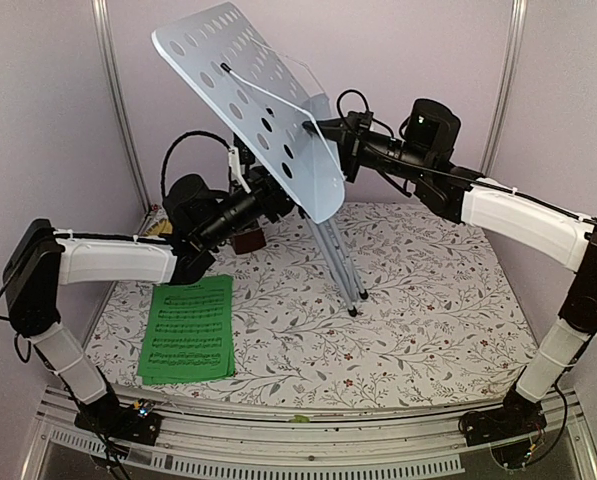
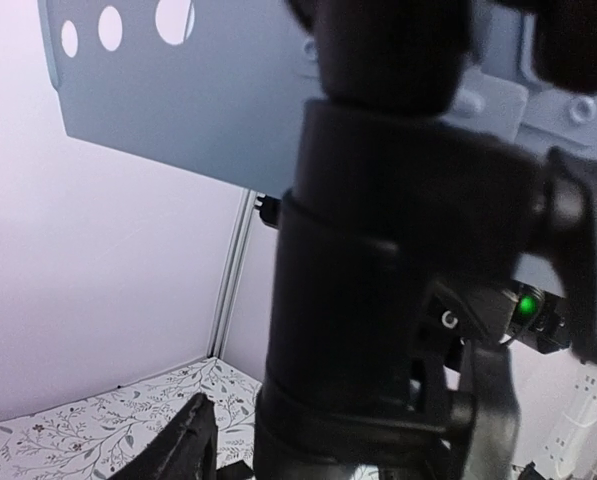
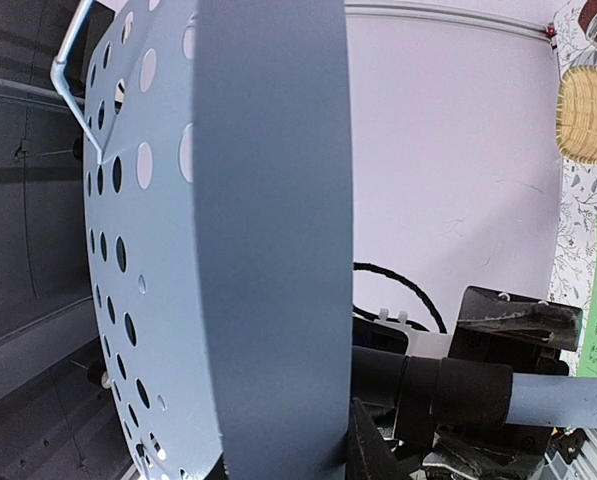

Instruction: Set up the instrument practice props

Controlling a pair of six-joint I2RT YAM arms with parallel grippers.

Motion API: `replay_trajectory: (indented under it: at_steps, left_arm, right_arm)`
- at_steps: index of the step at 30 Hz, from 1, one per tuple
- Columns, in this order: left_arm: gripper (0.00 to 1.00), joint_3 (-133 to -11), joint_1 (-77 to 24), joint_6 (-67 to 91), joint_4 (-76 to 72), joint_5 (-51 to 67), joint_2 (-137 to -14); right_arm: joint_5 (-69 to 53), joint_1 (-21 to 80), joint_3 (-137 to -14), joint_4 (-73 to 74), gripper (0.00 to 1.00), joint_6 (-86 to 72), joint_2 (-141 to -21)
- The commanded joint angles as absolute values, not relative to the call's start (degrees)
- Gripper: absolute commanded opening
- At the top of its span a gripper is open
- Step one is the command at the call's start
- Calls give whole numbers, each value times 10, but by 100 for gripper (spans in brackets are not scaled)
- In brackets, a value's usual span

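Observed: pale blue perforated music stand with silver tripod legs (image 1: 248, 90) stands mid-table on floral cloth (image 1: 428, 300). The right gripper (image 1: 326, 128) is narrow, clamped on its tray lip. The left gripper (image 1: 283, 203) sits at the stand's black neck; it is about half open; whether it is opening, closing or still cannot be determined.

No legible text, booklet (image 1: 188, 330) included
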State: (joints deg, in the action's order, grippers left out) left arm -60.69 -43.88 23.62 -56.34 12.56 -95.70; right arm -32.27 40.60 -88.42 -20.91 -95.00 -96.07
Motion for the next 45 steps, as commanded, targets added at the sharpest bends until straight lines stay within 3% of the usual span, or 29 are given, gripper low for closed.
replay_trajectory:
  at_steps: [1, 11, 14, 16, 22, 26, 31, 38, 45]
  left_arm:
    - [49, -601, -425, 216, -571, 130, -934]
    - [22, -642, -424, 191, -528, 148, -950]
    - [8, -657, -424, 184, -514, 151, -949]
    - [0, -677, -424, 176, -477, 150, -948]
    - [0, -730, -427, 165, -396, 122, -941]
    - [0, -768, -428, 159, -349, 101, -944]
    - [0, -825, -433, 165, -291, 73, -958]
    - [0, -881, -443, 156, -247, 61, -979]
    - [0, -925, -451, 155, -223, 86, -995]
  right_arm:
    - [-296, 407, -910, -358, 8, -941, -892]
    - [-297, 407, -901, -361, 9, -941, -888]
    - [-297, 405, -888, -360, 17, -936, -883]
    - [-296, 403, -875, -360, 33, -931, -879]
    - [-263, 384, -805, -354, 74, -877, -829]
    - [-222, 358, -756, -311, 86, -784, -776]
    - [-148, 325, -682, -235, 96, -636, -691]
    - [-85, 281, -537, -188, 98, -465, -602]
    - [-26, 297, -351, -294, 98, -360, -570]
